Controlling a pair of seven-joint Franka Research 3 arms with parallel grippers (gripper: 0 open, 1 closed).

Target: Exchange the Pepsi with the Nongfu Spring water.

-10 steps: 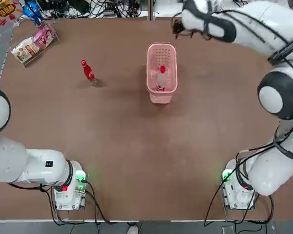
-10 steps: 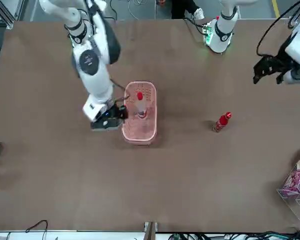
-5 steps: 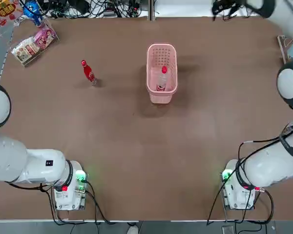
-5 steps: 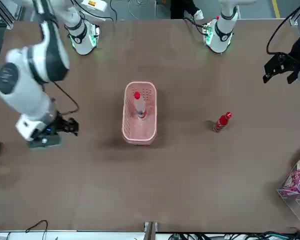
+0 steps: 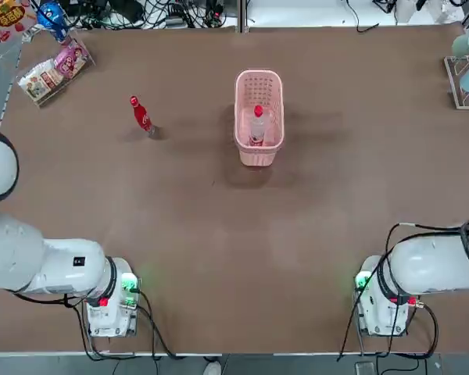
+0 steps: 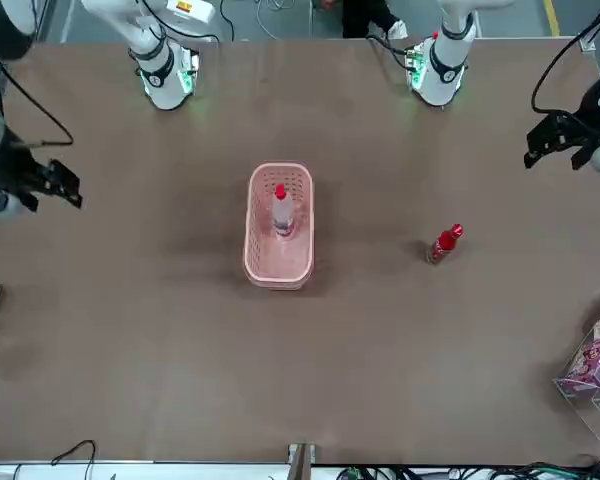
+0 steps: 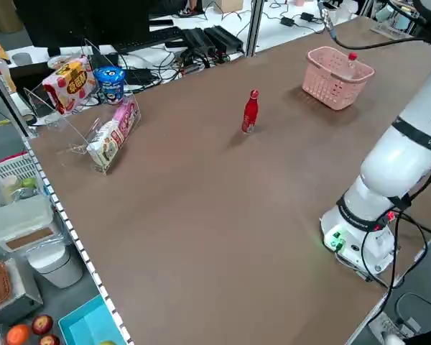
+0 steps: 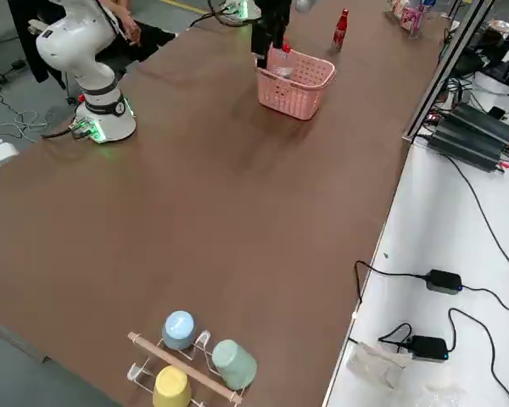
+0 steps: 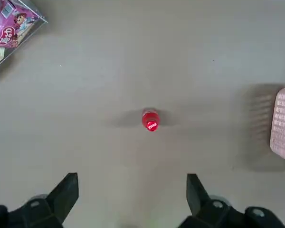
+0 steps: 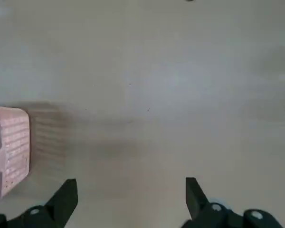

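The Pepsi (image 5: 141, 115), a slim all-red bottle, stands upright on the brown table left of centre. It also shows as the Pepsi (image 6: 444, 243) from the front. The Nongfu Spring water (image 5: 257, 125), clear with a red cap, stands inside the pink basket (image 5: 259, 155) at the table's middle. My left gripper (image 6: 556, 150) hangs high over the table's left side, open; in its wrist view the Pepsi (image 9: 150, 120) lies straight ahead, between the spread fingers (image 9: 66, 190). My right gripper (image 6: 66, 186) is open, off to the table's right side, well away from the basket (image 10: 9, 147).
Snack packets in a clear stand (image 5: 53, 69) sit at the far left corner. A rack with cups (image 5: 465, 66) is at the far right edge. Cables run along the back edge. Both arm bases (image 5: 109, 301) stand at the near edge.
My right arm has swung away from beside the basket to the table's right side. The left gripper has shifted slightly. Both bottles stayed put.
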